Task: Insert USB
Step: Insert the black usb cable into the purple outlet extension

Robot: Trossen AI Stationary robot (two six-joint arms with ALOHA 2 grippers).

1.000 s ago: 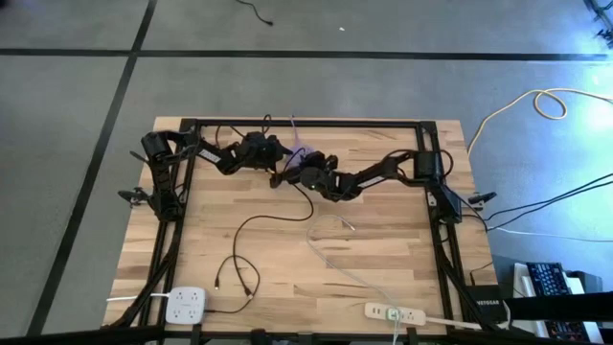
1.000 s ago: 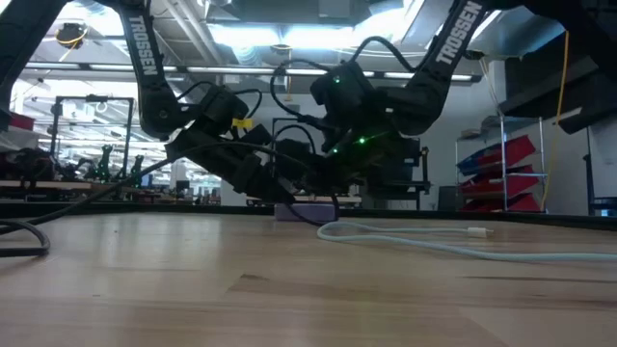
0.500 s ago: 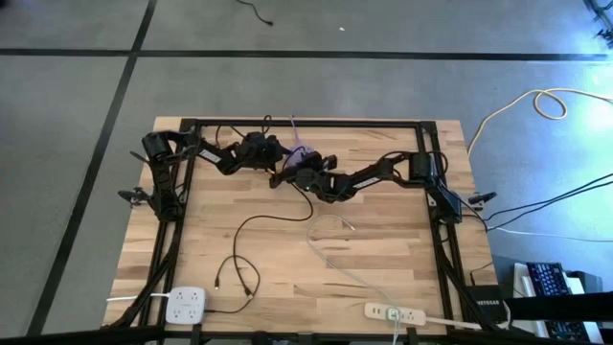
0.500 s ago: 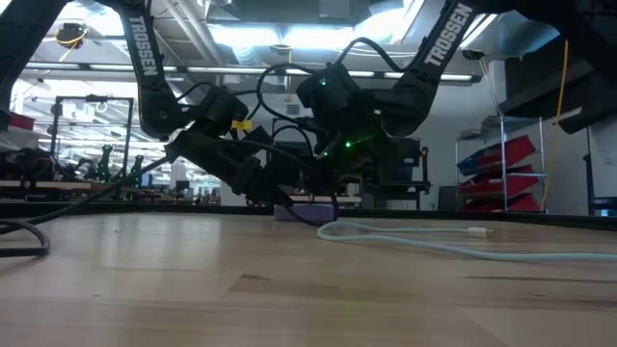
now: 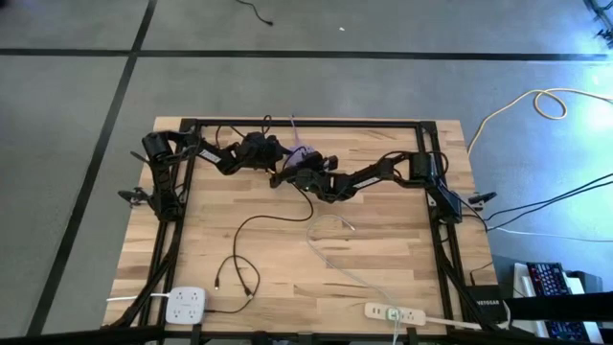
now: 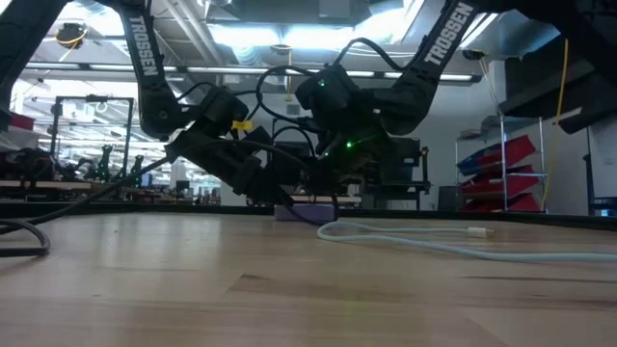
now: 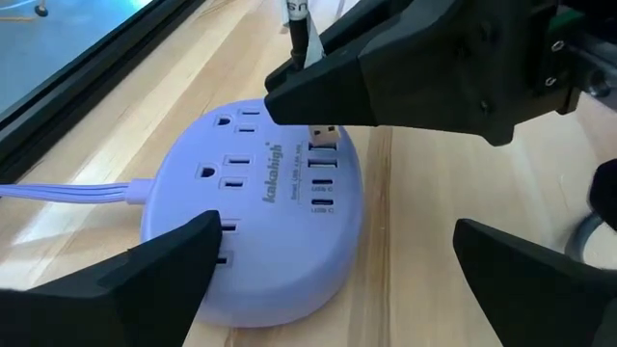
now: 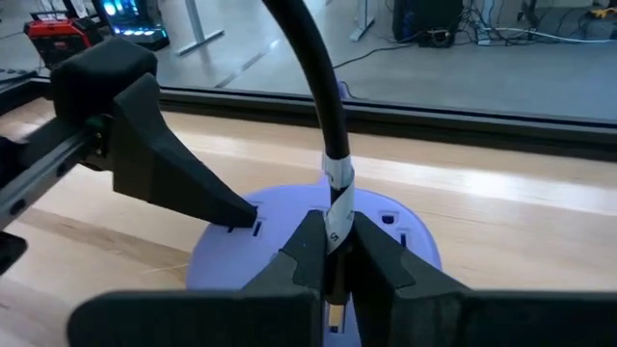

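Nearly there: my right gripper [image 8: 333, 253] pinches the black USB cable [image 8: 313, 87], its metal plug [image 7: 323, 136] hanging just above the purple power hub [image 7: 246, 226] ports, not seated yet. My left gripper [image 7: 333, 265] stays out spread wide around the hub, holding nothing.

This is a robotics lab or workshop in a large industrial hall. A pale butcher-block wooden table [image 5: 383, 249] in a black metal frame stands on a grey concrete floor crossed by dark lines [image 5: 115, 96]. Beyond the tabletop, long bright ceiling light panels [image 6: 260, 37] hang among exposed ducts, and metal shelving with red and blue storage bins [image 6: 506, 159] stands against the wall. Black equipment boxes with cables [image 8: 434, 19] sit on the floor behind.
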